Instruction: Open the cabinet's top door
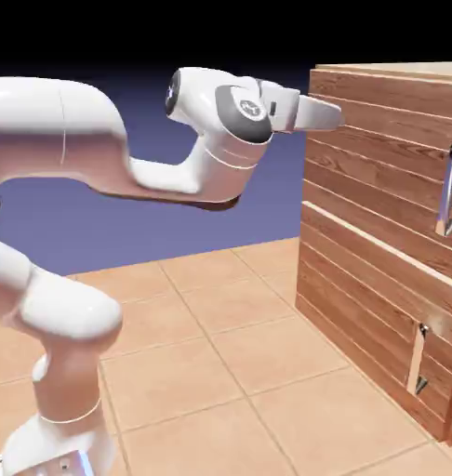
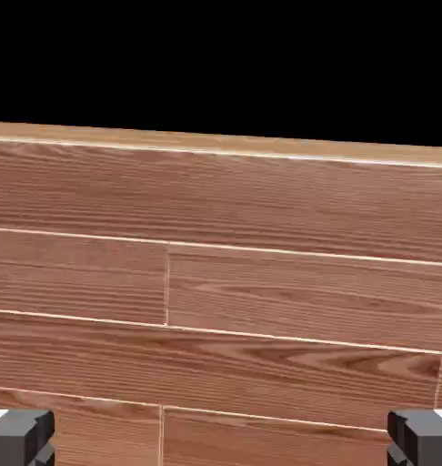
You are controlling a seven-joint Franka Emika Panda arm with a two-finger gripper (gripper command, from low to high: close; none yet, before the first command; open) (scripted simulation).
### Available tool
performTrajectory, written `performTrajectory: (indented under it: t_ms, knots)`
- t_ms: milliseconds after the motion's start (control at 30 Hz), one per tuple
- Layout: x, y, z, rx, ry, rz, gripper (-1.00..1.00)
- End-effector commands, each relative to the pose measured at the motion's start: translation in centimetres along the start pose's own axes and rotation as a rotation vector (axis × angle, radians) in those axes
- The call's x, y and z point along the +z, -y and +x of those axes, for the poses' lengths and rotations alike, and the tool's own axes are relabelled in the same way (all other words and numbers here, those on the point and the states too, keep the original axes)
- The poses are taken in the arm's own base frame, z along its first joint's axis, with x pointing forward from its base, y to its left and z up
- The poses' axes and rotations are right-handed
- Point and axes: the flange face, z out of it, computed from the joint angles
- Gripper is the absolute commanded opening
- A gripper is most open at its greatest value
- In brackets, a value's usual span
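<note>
One pincer [image 2: 221, 439], tips wide apart, nothing in it | top door [image 1: 374, 153] on the cabinet's [image 1: 397, 68] upper part | its long handle [image 1: 449, 191] stands up and down, near the door's far side in the exterior view's right, so the pincer should go that way

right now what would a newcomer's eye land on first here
Probably the white robot arm, sweeping across the exterior view's left and upper middle toward the cabinet. Next, the top door's long vertical silver bar handle at the exterior view's right edge. The hand view is mostly reddish-brown planks under a black band.
</note>
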Motion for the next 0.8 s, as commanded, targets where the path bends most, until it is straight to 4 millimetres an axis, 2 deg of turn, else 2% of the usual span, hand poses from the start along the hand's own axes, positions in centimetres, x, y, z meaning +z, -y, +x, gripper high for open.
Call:
performTrajectory:
  t_ms: [0,367,767]
  knots:
    - [0.1,-0.3,0.3,0.003,-0.01,0.007,0.0]
    - [2.4,-5.8,3.1,0.034,-0.099,0.061,0.0]
    - [7.7,-14.7,3.4,0.056,-0.15,0.077,0.0]
